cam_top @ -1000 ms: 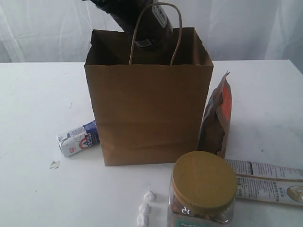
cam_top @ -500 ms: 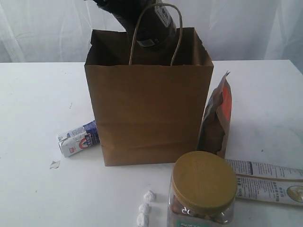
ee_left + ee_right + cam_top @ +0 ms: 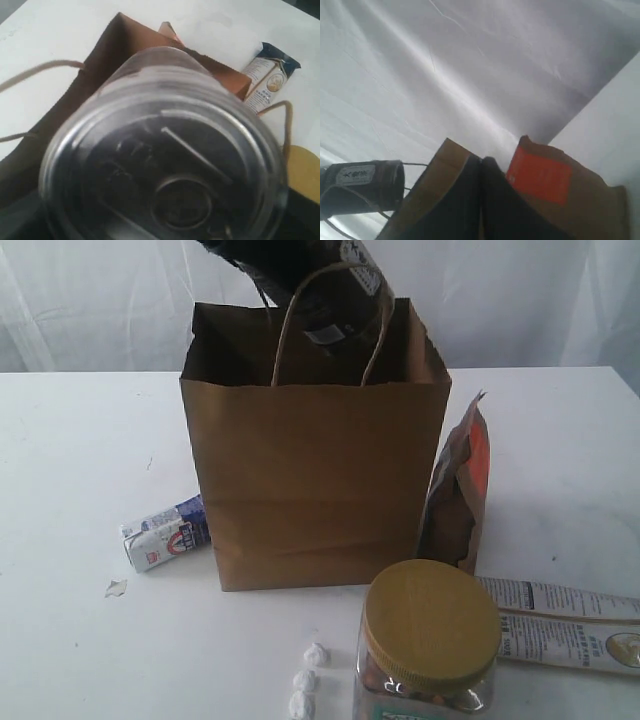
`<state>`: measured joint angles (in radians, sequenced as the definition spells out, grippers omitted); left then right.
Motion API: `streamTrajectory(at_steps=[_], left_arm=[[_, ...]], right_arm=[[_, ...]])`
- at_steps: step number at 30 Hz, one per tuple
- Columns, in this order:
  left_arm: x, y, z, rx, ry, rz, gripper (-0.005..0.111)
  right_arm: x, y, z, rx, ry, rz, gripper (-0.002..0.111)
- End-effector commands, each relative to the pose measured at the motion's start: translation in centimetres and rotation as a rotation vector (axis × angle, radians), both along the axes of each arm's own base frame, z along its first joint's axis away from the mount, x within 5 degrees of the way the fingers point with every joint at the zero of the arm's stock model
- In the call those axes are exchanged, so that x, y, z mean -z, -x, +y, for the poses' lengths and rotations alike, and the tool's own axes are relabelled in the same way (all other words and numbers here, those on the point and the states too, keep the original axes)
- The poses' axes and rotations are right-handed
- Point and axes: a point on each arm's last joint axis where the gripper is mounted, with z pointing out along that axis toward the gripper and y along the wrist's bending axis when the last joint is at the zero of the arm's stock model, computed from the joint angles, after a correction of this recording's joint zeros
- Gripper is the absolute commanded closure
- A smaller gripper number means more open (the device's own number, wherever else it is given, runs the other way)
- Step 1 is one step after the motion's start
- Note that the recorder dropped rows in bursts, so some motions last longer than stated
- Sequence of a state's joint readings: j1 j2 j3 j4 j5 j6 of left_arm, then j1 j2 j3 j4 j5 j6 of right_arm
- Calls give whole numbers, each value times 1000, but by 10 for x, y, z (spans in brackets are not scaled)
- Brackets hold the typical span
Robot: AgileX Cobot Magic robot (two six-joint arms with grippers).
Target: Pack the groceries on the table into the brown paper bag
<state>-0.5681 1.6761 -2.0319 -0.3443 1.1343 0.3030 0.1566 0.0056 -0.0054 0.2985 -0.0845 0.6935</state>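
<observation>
Shift rightward: dark silver-lidded can (image 3: 325, 300), clamped in left hand (image 3: 255, 255), tilted at mouth of tall kraft-brown paper bag (image 3: 315, 480), lower end just above rim; drop-in looks near. Moving right hand (image 3: 481, 200) together, empty.

white table (image 3: 80, 440), bag (image 3: 310, 490), carton (image 3: 165, 534), pouch (image 3: 458, 502), jar (image 3: 430, 630), packet (image 3: 562, 626)

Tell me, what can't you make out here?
Inside the bag: exterior view, its front wall hides it; left wrist view, the can fills the frame.
The jar: exterior view, bottom edge cuts off its base.
The packet: exterior view, right edge cuts its end.
White lumps by the jar: too small to identify.
</observation>
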Motion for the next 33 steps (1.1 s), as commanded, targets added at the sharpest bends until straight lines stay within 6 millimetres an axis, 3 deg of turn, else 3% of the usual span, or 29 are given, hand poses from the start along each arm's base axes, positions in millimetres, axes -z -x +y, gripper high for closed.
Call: streamTrajectory(at_steps=[1,7,9,14,16,23,29,33], left_arm=[[4,22,10,60,-44,76,107],[9,25,13,68,-66,78,107],[9,25,13,70,-67,76,107],[9,25,13,70,-67,76,107],[9,25,13,70,-67,76,107],[9,25,13,70,-67,76,107],[9,25,13,70,-67,76,107],[9,25,13,70,-67,76,107]], right_arm=[[-14,5,4,-42,129,16,108],[-61,6,13,-170,418,2,107],[-75,-1,20,-236,514,23,100],[-107,-30,45,-381,752,27,61],[-116,-45,56,-419,833,23,51],[-131,-102,101,-539,1016,52,50],[-146,-118,136,-636,1170,-87,50],[-146,-128,145,-644,1225,-113,50]])
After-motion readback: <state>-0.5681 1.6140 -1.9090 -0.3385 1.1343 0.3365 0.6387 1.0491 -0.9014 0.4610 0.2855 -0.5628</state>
